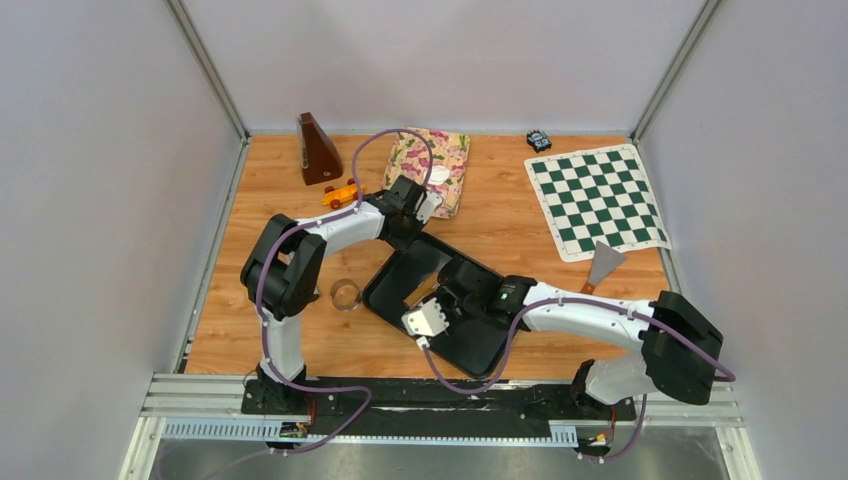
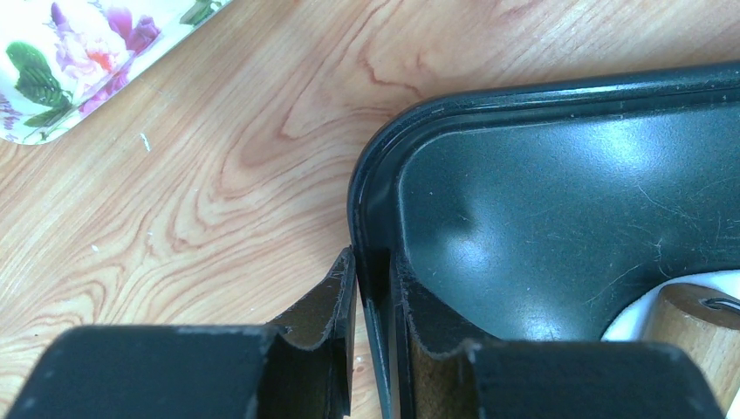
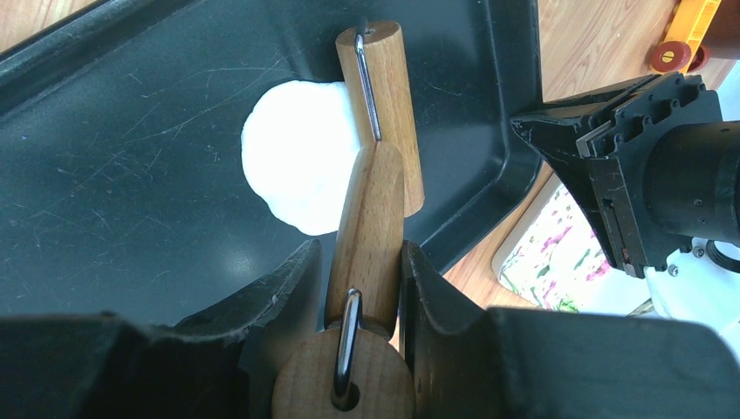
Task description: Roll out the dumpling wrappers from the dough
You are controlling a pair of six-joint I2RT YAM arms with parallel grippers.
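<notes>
1. The left arm (image 1: 300,250) rises from its base, folds at the elbow and reaches right and away to the far left corner of the black tray (image 2: 524,94). The left gripper (image 2: 371,271) is clamped on the rim there, with one finger outside the wall and one inside.
2. The dough (image 3: 292,157) lies on the tray's floor, a flattened, roundish white patch. It is slightly longer along the line of the barrel resting on its right edge.
3. The wooden roller (image 3: 384,96) points away from the right gripper (image 3: 362,262), with handle and barrel running nearly in one line toward the tray's wall.
4. The right arm (image 1: 590,315) stretches low and leftward over the tray, and its fingers are closed on the roller's handle.
5. From above, the right wrist hides the dough, and in the right wrist view the barrel covers the dough's right edge. A small white patch (image 1: 437,172) sits on the floral tray (image 1: 455,150) — too small to identify.
</notes>
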